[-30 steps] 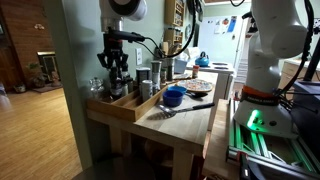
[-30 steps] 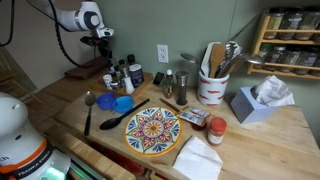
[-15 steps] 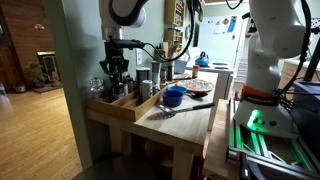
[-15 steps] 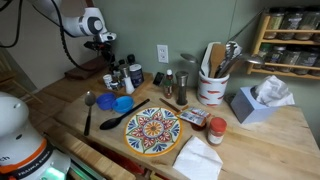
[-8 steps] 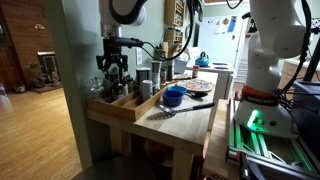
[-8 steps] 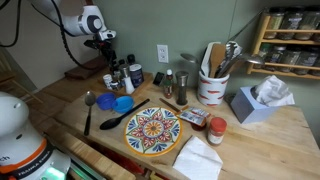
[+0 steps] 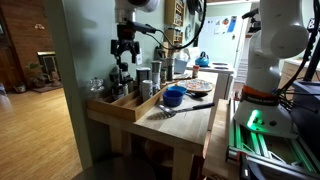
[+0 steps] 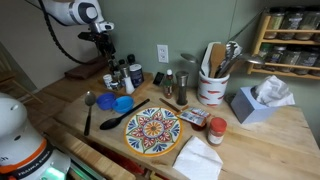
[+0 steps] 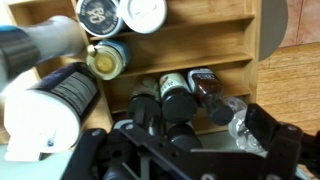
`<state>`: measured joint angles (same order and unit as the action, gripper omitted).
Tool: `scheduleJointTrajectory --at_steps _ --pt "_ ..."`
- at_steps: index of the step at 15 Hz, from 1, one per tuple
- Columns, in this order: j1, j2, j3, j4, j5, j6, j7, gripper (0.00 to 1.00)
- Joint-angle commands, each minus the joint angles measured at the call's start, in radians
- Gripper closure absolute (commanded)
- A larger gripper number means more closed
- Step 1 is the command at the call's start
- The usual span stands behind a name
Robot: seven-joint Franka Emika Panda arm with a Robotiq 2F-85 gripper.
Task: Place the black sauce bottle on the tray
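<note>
My gripper (image 7: 124, 52) (image 8: 103, 44) hangs open in the air above the near end of the tray (image 7: 126, 108). The black sauce bottle (image 7: 118, 82) (image 8: 119, 76) stands upright in that tray among other small bottles, clear of the fingers. From the wrist view I look straight down on the light-wood tray (image 9: 205, 45). A round black cap, the sauce bottle's (image 9: 180, 105), lies between my spread fingers (image 9: 272, 140). Two other dark-capped bottles stand close beside it. Nothing is gripped.
A white jar (image 9: 50, 100) and round lids (image 9: 140, 12) fill the tray nearby. On the table are a blue bowl (image 8: 123, 104), a spoon (image 8: 88, 110), a patterned plate (image 8: 152, 130), metal canisters (image 8: 176, 88), a utensil crock (image 8: 212, 85) and a tissue box (image 8: 258, 100).
The gripper has opened, let go of the bottle and risen well above the tray. The bottle stays standing in the tray.
</note>
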<state>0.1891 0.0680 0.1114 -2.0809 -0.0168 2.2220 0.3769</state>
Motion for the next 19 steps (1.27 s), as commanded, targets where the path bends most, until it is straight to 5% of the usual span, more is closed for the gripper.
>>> scheduleJointTrajectory --at_steps 1,7,11,14,15,19 --pt "-0.052 -0.229 -0.017 -0.218 0.044 0.0 -0.085 0.0" --pt "-0.125 -0.567 -0.062 -0.406 0.129 -0.059 -0.07 0.0" --pt "-0.194 -0.792 -0.011 -0.442 0.041 -0.182 0.013 0.0" --pt "-0.133 -0.867 -0.032 -0.446 0.059 -0.276 -0.17 0.0" --pt "-0.176 -0.799 -0.016 -0.394 0.062 -0.261 -0.101 0.0" --pt "-0.154 -0.864 -0.016 -0.428 0.063 -0.272 -0.158 0.0"
